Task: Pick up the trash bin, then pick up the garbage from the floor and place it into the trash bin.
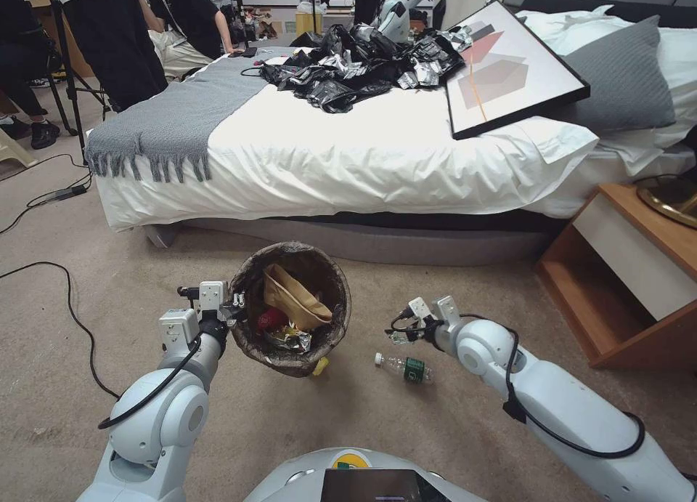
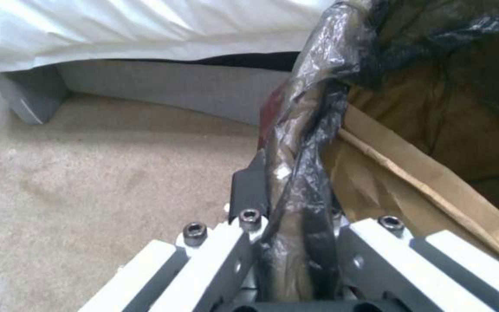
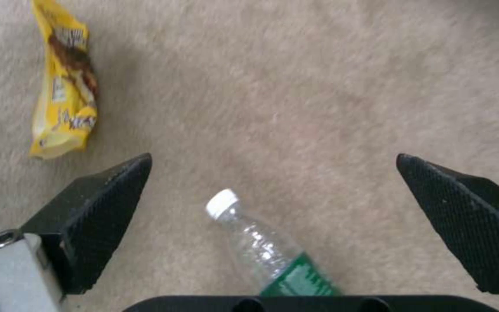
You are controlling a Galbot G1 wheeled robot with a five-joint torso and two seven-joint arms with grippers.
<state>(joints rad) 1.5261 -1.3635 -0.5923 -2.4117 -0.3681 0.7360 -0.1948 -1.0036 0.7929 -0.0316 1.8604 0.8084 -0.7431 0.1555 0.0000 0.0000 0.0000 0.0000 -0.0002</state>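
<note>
Nearest the head cam: robot's own torso (image 1: 356,476) at the bottom edge, w/ both arms reaching fwd over tan carpet (image 1: 87,197).

Left gripper (image 1: 236,307) is clenched on the left rim of the trash bin (image 1: 341,284); left wrist view shows its fingers (image 2: 249,190) pinching the dark bag liner (image 2: 307,143) folded over that rim. Bin hangs held up off the carpet, left of centre, in front of the bed (image 1: 348,153). Inside it: tan paper carton (image 1: 294,298), sth red (image 1: 270,319) and a crinkled silvery wrapper (image 1: 289,338).

Right gripper (image 1: 398,335) hovers over the floor, right of the bin, released, jaws spread wide and holding nothing. In the right wrist view the two black pads (image 3: 108,203) stand far apart, w/ the bottle between them and lower down.

Clear bottle (image 1: 403,367), white cap, green label, lies on its side on the carpet just near of the right gripper, apart from it. Yellow snack bag (image 3: 65,91) lies flat on the carpet to the left of the bottle; in the head view just a yellow bit (image 1: 320,366) pokes out under the bin's near-right edge.

Far side: bed carries a heap of black plastic bags (image 1: 348,70), a framed picture (image 1: 508,70) and a grey throw (image 1: 174,117). Wooden nightstand (image 1: 624,269) at far right.
</note>
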